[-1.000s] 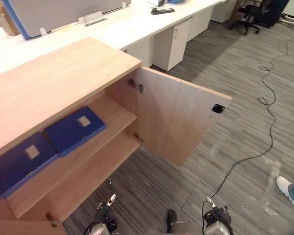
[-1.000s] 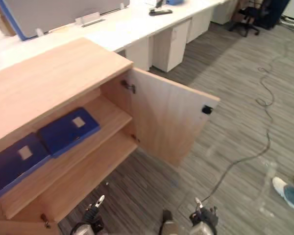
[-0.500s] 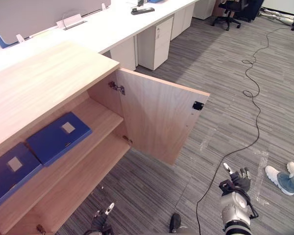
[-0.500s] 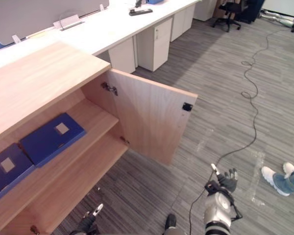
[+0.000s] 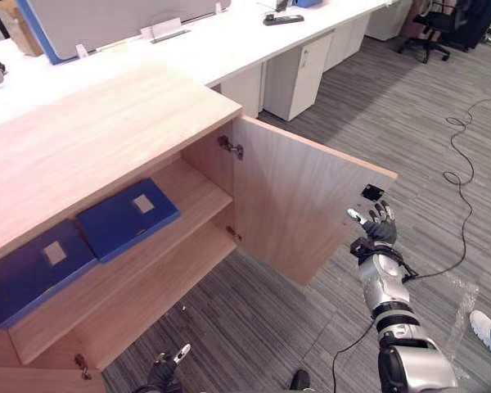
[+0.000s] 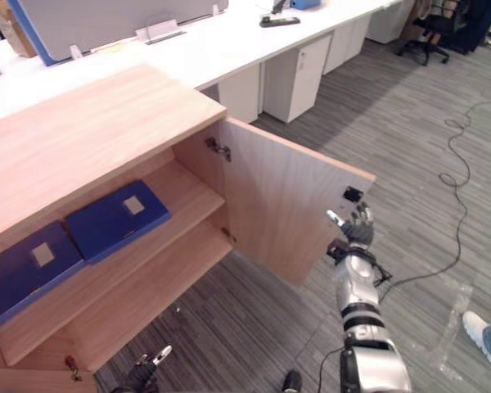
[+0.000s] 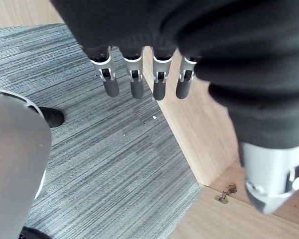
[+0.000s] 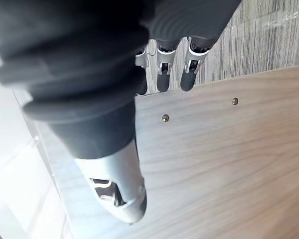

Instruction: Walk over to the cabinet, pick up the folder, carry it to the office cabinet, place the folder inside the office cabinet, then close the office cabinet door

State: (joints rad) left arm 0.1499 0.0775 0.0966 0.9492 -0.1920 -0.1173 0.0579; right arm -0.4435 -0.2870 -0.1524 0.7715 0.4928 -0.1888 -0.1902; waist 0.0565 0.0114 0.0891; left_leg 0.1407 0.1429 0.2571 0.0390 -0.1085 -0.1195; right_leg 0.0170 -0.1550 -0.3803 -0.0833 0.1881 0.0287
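The light wooden cabinet door (image 5: 303, 209) has its upright free edge just beside the empty, straight-fingered right hand (image 5: 378, 233), nearer than the low open left hand (image 5: 165, 372), and should swing left toward the blue flat folders (image 5: 127, 217) lying on the shelf.

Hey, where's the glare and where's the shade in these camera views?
Left eye view: the long white desk top is glaring bright, and the light wooden cabinet is shaded inside, under its top. Right wrist view: a washed-out white patch beside the thumb of the right hand, next to the evenly lit open wooden door.
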